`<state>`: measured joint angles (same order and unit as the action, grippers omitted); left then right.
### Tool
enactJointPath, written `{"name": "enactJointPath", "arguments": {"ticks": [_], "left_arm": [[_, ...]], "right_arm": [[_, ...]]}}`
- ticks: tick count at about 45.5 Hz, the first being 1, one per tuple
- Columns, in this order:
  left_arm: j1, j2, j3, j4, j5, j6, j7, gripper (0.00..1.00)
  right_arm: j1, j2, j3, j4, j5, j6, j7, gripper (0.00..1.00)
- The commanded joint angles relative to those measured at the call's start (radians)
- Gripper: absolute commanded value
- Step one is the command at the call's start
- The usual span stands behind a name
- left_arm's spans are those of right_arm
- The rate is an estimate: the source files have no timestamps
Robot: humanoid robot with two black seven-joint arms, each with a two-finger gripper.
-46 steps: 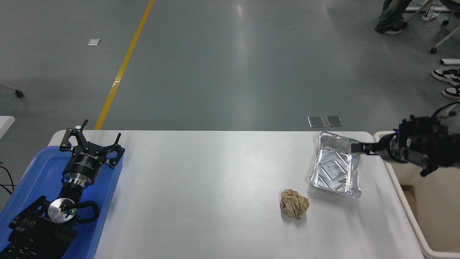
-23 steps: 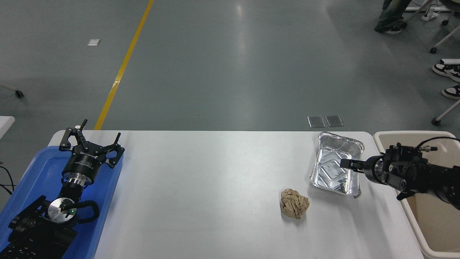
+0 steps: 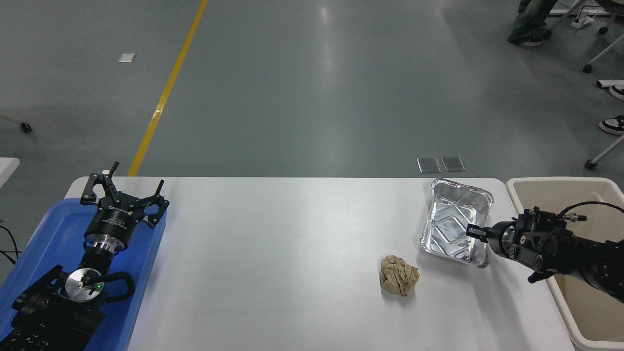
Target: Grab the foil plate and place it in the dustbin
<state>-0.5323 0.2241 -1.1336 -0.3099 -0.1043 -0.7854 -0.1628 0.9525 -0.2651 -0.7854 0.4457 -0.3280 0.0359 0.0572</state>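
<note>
The foil plate [image 3: 451,222], a shiny silver rectangular tray, lies flat on the white table [image 3: 273,253] near its far right corner. My right gripper [image 3: 472,231] comes in from the right edge and points left. Its tip lies at the plate's right wall, near the front corner. The view does not show whether it grips the wall. The beige dustbin [image 3: 555,187] stands just past the table's right edge, behind and under my right arm. My left gripper [image 3: 123,195] is parked open at the lower left.
A crumpled tan paper ball [image 3: 399,275] lies on the table just left of and in front of the plate. A blue tray [image 3: 53,229] sits under my left arm. A person's shoes [image 3: 613,125] show on the floor at the far right.
My right gripper has swung down from the plate's far right corner along its right wall to the front part. The plate still lies flat. The shoes have shifted.
</note>
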Motion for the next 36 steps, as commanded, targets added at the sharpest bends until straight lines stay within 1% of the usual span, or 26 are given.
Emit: {"name": "enactJointPath", "arguments": {"ticks": [1, 6, 11, 18, 26, 30, 32, 33, 36], "left_arm": [[0.000, 0.001, 0.000, 0.000, 0.000, 0.000, 0.000, 0.99], [-0.002, 0.000, 0.002, 0.000, 0.000, 0.000, 0.002, 0.99], [-0.002, 0.001, 0.002, 0.000, 0.000, 0.000, 0.002, 0.99], [-0.002, 0.001, 0.002, 0.000, 0.000, 0.000, 0.002, 0.99], [-0.002, 0.001, 0.002, 0.000, 0.000, 0.000, 0.002, 0.99], [0.000, 0.001, 0.002, 0.000, 0.000, 0.000, 0.002, 0.99], [-0.002, 0.001, 0.002, 0.000, 0.000, 0.000, 0.002, 0.99], [0.000, 0.001, 0.002, 0.000, 0.000, 0.000, 0.003, 0.99], [0.000, 0.003, 0.000, 0.000, 0.000, 0.000, 0.003, 0.99]], "right_arm": [[0.003, 0.000, 0.006, 0.013, -0.003, -0.011, 0.006, 0.00], [0.020, -0.005, 0.005, 0.021, -0.005, -0.010, 0.006, 0.00], [0.089, -0.017, -0.014, 0.088, -0.003, -0.005, 0.006, 0.00], [0.284, -0.137, -0.107, 0.281, -0.003, -0.004, 0.006, 0.00], [0.590, -0.265, -0.285, 0.539, 0.000, -0.002, 0.006, 0.00], [0.779, -0.313, -0.368, 0.681, 0.000, 0.018, 0.006, 0.00], [0.880, -0.330, -0.411, 0.749, 0.001, 0.036, 0.006, 0.00], [0.978, -0.336, -0.454, 0.805, 0.001, 0.065, 0.006, 0.00], [1.113, -0.336, -0.509, 0.883, 0.001, 0.128, 0.006, 0.00]]}}
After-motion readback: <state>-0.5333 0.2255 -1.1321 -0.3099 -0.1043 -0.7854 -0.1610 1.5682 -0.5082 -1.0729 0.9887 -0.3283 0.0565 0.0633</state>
